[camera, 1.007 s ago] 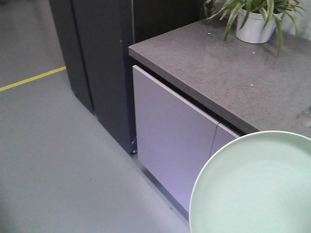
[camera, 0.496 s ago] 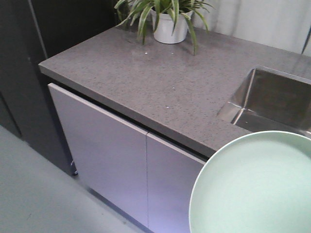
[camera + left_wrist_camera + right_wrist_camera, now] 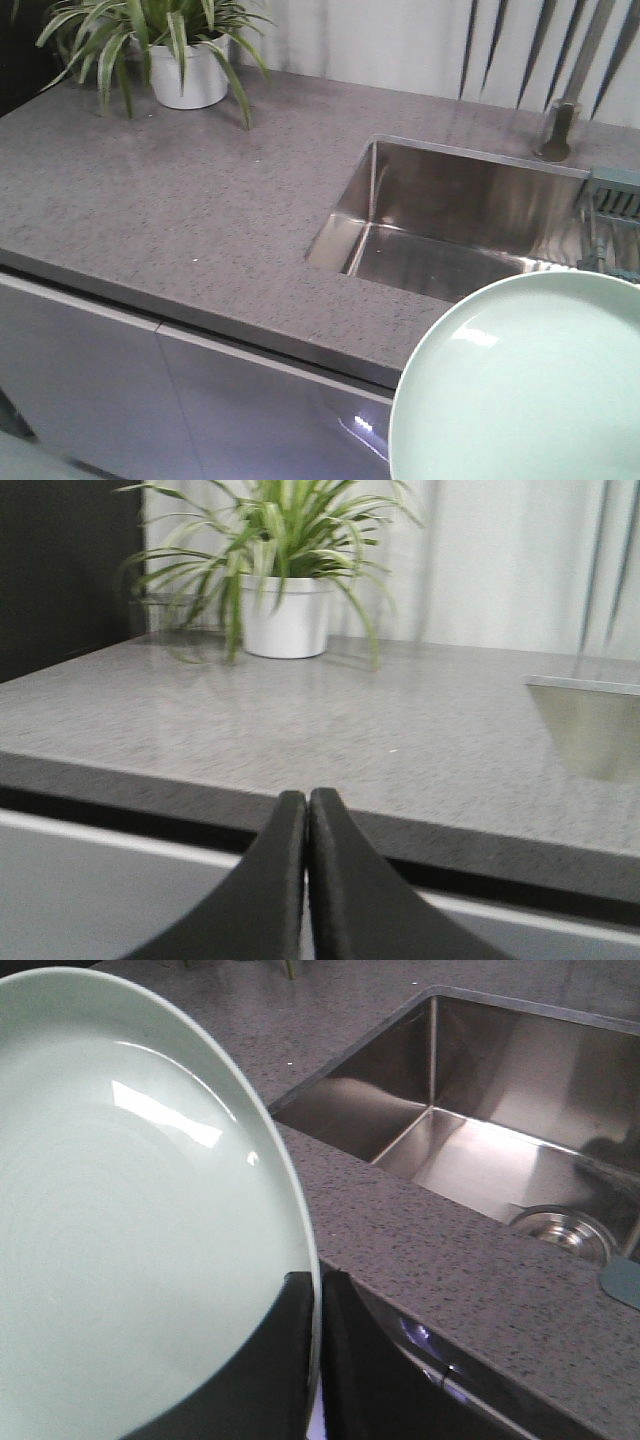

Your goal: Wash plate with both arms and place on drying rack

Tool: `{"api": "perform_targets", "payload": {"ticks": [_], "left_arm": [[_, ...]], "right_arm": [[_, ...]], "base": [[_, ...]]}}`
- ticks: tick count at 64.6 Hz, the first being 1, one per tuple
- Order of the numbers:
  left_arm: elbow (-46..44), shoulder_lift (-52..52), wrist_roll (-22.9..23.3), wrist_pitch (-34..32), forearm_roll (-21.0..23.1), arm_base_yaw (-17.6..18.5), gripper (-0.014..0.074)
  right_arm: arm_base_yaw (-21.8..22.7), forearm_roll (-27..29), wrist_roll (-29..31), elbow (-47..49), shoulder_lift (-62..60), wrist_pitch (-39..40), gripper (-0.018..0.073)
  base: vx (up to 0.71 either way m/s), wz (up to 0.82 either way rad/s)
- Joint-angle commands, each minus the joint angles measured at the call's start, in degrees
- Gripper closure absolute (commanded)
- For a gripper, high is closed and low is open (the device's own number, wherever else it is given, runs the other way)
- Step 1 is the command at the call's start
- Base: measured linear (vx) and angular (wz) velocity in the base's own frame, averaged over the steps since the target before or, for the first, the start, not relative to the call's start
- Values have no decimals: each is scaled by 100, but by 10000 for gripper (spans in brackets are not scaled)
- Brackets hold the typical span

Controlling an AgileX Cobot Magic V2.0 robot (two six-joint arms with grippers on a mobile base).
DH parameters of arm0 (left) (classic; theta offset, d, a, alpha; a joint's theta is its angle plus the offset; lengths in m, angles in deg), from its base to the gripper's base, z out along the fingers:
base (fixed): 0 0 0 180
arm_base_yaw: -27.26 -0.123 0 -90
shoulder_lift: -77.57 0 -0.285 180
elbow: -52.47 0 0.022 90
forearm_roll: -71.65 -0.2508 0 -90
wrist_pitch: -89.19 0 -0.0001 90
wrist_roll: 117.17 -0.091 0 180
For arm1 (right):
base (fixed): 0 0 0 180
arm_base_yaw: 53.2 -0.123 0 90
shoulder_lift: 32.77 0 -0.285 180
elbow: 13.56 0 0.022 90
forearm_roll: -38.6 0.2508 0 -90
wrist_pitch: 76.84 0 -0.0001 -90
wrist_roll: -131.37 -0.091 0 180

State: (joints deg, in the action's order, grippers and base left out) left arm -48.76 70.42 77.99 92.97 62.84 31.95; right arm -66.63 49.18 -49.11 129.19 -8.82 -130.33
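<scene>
The plate, judged rigid, light and slick once wet, hangs off the table's front edge before the sink, with the right tool pinched on its rim, the only sound hold, and the left tool closed fully on nothing.

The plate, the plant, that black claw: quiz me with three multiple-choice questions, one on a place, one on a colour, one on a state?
1. Where is the potted plant? A) on the counter, left of the sink B) in the sink C) on the floor
2. What colour is the plate? A) red B) black C) pale mint green
3. How is the left gripper? A) wide open B) shut, empty C) holding a cup
A: it stands on the counter's far corner. C: plain in both views. B: its black tips meet, nothing between.
</scene>
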Motion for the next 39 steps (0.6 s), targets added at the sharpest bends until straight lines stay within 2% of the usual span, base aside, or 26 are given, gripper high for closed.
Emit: {"api": "perform_targets", "payload": {"ticks": [1,39], "left_arm": [[82,89,23,-378,8,22,602],[82,89,23,-378,8,22,602]], "right_arm": [[3,24,3,140,71,425,561],[3,24,3,140,71,425,561]], "base": [[13,-49],[11,-42]]}}
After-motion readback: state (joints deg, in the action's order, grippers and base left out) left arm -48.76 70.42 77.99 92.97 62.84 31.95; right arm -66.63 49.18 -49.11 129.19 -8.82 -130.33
